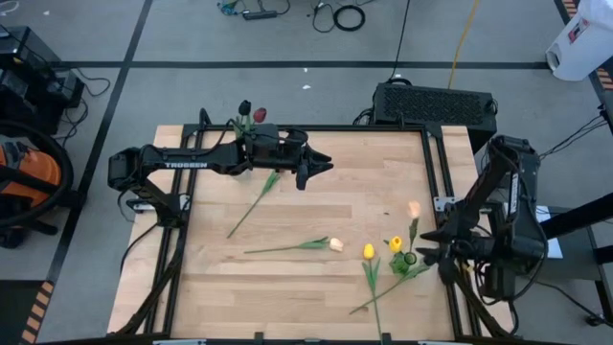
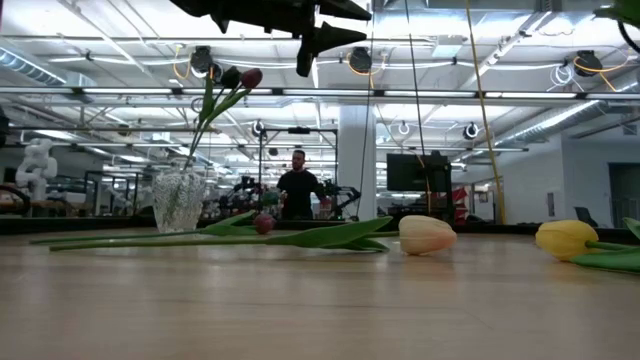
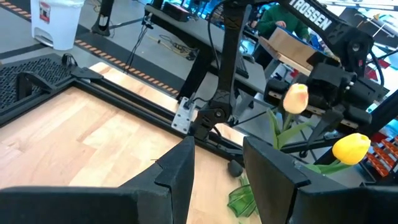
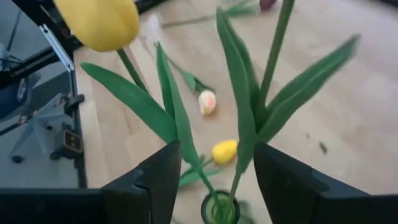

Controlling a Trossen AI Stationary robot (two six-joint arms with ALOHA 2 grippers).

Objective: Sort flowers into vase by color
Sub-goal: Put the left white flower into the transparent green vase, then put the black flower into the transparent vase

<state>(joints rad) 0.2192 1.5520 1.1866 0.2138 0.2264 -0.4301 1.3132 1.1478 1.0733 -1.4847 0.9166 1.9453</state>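
My right pincer (image 1: 428,251) hangs spread over the green vase (image 1: 410,259) holding yellow and peach tulips (image 1: 396,244) near the counter's (image 1: 287,287) right edge, so I fear descending clips stems and tips it, while my left pincer (image 1: 321,168) waits parted.

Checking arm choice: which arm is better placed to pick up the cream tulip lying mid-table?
Probably left: the left gripper hangs open and empty above the table, while the right gripper is beside the vase.
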